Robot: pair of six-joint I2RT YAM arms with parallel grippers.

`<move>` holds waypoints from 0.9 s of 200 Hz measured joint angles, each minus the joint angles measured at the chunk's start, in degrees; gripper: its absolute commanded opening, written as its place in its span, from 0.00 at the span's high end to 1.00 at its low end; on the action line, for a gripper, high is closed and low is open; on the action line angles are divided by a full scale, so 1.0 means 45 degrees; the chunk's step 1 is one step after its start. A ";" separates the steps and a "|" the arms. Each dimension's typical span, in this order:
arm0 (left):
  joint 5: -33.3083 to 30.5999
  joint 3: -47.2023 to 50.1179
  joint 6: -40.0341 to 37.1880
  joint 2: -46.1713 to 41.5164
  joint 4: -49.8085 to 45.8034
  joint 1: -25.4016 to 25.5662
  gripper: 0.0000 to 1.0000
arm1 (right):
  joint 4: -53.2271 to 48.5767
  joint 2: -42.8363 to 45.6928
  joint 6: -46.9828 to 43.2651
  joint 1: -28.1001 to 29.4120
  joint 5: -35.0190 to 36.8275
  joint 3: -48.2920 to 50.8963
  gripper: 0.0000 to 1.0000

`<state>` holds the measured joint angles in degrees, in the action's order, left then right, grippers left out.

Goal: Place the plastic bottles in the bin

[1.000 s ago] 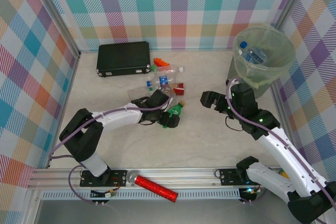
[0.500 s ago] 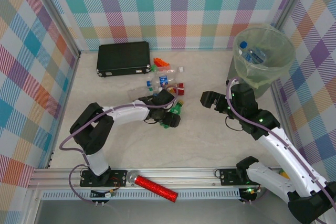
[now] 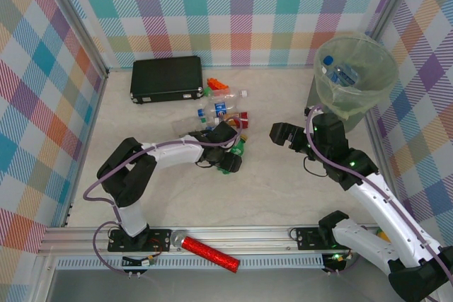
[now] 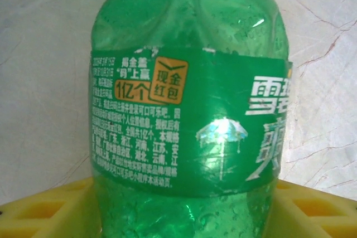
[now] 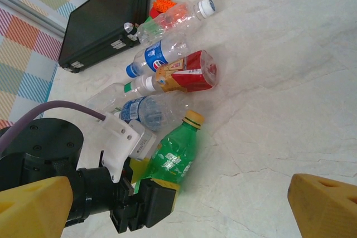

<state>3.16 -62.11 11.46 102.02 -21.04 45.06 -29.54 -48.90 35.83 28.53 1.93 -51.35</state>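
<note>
A green bottle [image 3: 237, 152] with a yellow cap lies on the table, and its body and label fill the left wrist view [image 4: 189, 121]. My left gripper [image 3: 228, 162] is closing on its lower end, a yellow finger [image 4: 50, 210] at each side. In the right wrist view the bottle [image 5: 175, 157] points away from that gripper [image 5: 146, 185]. Several more bottles [image 3: 219, 109] lie just behind it, clear ones with blue or red labels [image 5: 159, 54]. The bin [image 3: 368, 104], lined in pale green, stands at the far right with a bottle [image 3: 341, 72] inside. My right gripper [image 3: 283, 134] hangs open and empty right of the green bottle.
A flat black case [image 3: 166, 78] lies at the back left, with orange toy bricks [image 3: 217, 85] beside it. A red glittery cylinder [image 3: 210, 254] rests on the front rail. Checked walls close in the table on three sides.
My left gripper has come down a little and its jaws have closed in on the green bottle. The right arm has stayed still.
</note>
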 measured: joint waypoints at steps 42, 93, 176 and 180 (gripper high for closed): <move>-0.0272 -0.0049 -0.0097 -0.0015 0.0019 0.0233 0.45 | 0.0053 -0.0005 0.0044 0.0000 -0.0267 0.0010 0.01; -0.0680 0.0112 -0.0087 -0.1370 0.0039 0.0913 0.45 | 0.0656 -0.0078 0.0398 0.0000 -0.1180 0.0296 0.23; -0.1656 0.0641 -0.0083 -0.4716 0.0457 0.2463 0.45 | 0.1457 -0.1661 0.0894 0.0000 -0.2739 0.0087 0.42; -0.1715 0.0646 -0.0083 -0.4799 0.0466 0.2497 0.45 | 0.1491 -0.1763 0.0908 -0.0005 -0.2822 0.0053 0.43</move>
<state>-4.56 -59.20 11.09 80.42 -18.94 56.29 -22.83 -56.84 39.92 28.51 -10.76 -51.11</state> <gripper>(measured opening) 0.555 0.578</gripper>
